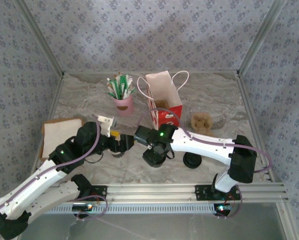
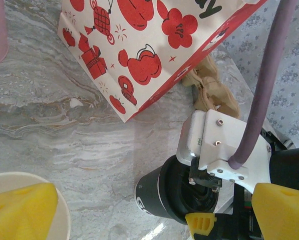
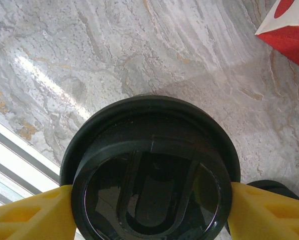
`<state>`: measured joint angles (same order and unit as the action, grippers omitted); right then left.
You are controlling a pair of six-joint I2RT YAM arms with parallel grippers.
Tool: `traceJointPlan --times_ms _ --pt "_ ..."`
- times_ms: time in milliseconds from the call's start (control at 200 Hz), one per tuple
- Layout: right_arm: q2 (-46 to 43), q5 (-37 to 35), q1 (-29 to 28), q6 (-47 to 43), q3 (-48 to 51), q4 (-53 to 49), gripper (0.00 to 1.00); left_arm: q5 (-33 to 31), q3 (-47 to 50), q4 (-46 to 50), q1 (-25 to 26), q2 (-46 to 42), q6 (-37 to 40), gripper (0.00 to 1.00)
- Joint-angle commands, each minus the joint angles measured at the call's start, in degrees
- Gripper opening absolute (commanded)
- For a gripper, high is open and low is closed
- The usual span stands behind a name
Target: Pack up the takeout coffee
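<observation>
**Lid gripped on the right, cup under the left**

From the right wrist, the black lid (image 3: 149,150) shows face-on, pinched across its width between the right gripper's (image 3: 149,200) yellow fingers above the marbled bench (image 3: 139,50). The left wrist view gives the takeout coffee (image 2: 9,184) as a cream mouth in its bottom-left corner. One yellow finger (image 2: 24,212) of the left gripper (image 1: 120,143) sits over it and the other stands far off, so the jaws are wide. From above, both arms reach inward, their wrists nearly meeting mid-bench, nearside of the red-and-white bag (image 1: 164,102). A second lid (image 1: 192,160) lies to their right.
</observation>
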<state>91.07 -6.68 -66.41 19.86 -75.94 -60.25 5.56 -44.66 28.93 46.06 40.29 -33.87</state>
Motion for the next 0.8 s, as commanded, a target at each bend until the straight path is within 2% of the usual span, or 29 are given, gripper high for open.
traceJointPlan --times_ms 0,794 --pt "-0.03 -0.10 -0.34 0.96 -1.27 -1.59 0.74 1.03 -0.25 -1.37 -0.31 0.39 1.00 1.00" --pt "-2.00 -0.78 -0.30 2.03 0.88 -0.57 0.73 0.66 -0.34 -1.15 -0.36 0.09 0.12 0.99"
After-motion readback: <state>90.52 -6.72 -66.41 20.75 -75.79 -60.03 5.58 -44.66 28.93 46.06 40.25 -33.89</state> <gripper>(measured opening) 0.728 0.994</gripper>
